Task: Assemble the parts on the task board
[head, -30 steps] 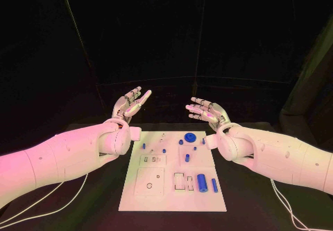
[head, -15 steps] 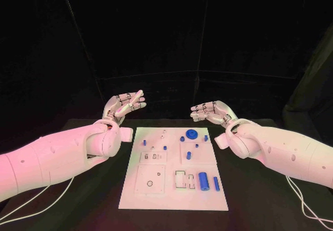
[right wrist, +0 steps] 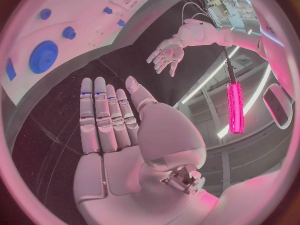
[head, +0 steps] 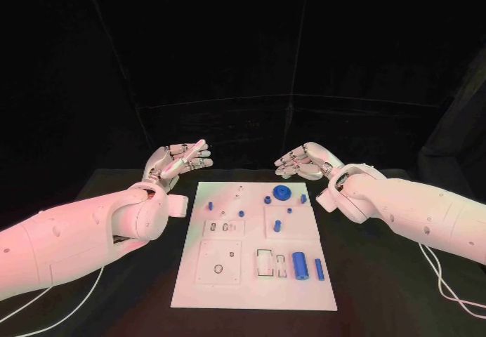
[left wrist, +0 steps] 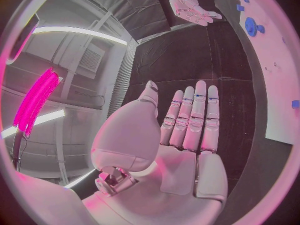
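Blue parts (head: 299, 265) lie untouched on the white board (head: 253, 295) at table centre, both hands, left (head: 174, 160) at eleven o'clock, right (head: 304, 161) at one, released and empty, so next comes reaching down for a piece.

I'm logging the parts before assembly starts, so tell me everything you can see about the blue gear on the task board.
The blue gear is a flat round wheel with fine teeth round its rim and a raised hub in the middle; it looks like plastic. It lies flat on the white task board near the far edge, right of the middle, with smaller blue parts close by. Neither the left hand nor the right hand touches it; both hover beyond the board's far edge, holding nothing.
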